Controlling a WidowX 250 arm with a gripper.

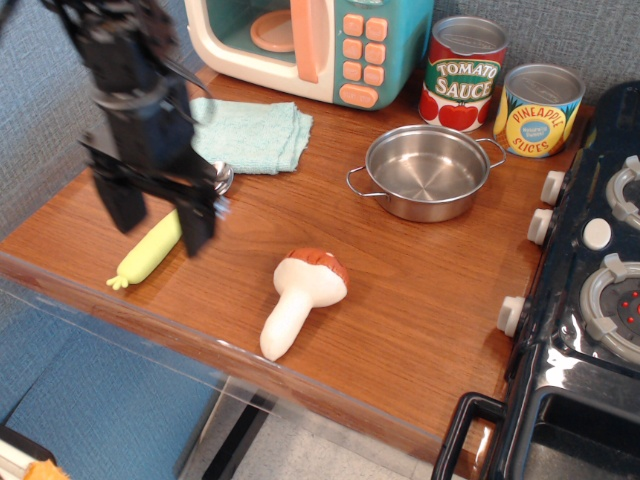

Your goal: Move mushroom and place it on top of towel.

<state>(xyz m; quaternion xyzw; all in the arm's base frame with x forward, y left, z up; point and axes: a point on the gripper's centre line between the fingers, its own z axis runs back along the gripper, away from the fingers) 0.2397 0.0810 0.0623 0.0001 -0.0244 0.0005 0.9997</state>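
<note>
My gripper [160, 220] is blurred in this view, but its two black fingers [197, 222] read as spread apart with nothing between them. It hangs over the left part of the wooden table [420, 270], above the spoon [160, 240]. The spoon's yellow-green handle shows between and below my fingers, running toward the near left edge, and its metal bowl is partly hidden just behind my right-hand finger as the camera sees it. The mushroom [300, 297] lies on its side on the table, to the camera-right of my gripper and nearer the front edge, apart from my fingers and untouched. Its reddish-brown cap points away from the front edge and its cream stem points toward it. The towel [250, 132] lies flat behind my gripper, toward the back of the table, its left part hidden by my arm. It sits just in front of the toy microwave [310, 45]. Well off to the camera-right of my gripper sits the steel pot [425, 172], empty and upright. Behind the pot stand two cans, the tomato sauce can [462, 72] and the pineapple can [540, 110], side by side. The toy stove [590, 300] takes up the far right side, well apart from my gripper.
</note>
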